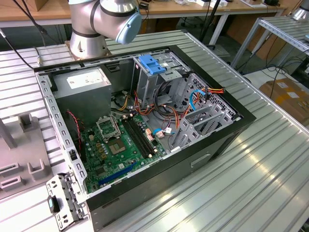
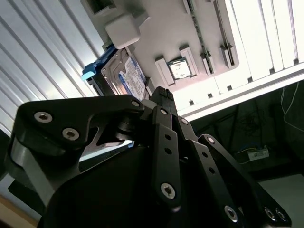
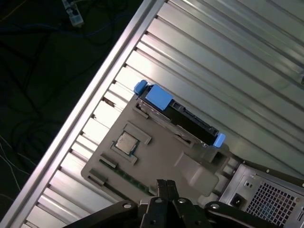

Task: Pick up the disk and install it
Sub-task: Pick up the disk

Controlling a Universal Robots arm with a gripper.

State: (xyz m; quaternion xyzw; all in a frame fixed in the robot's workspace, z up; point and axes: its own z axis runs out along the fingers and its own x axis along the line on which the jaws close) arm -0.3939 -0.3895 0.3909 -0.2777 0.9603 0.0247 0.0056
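The exterior view looks down at a slant from high up, taking in the whole open computer case (image 1: 145,121) on the ribbed table (image 1: 241,183). Both wrist views look down past the gripper (image 3: 165,183) at the grey fixture (image 3: 156,152) and the disk (image 3: 185,121) on it. In the second wrist view the gripper's linkage looms close. The first wrist view also catches a corner of the case.

The arm (image 1: 104,19) stands at the exterior view's top edge, its pincer (image 3: 165,183) empty, fingertips pressed together.
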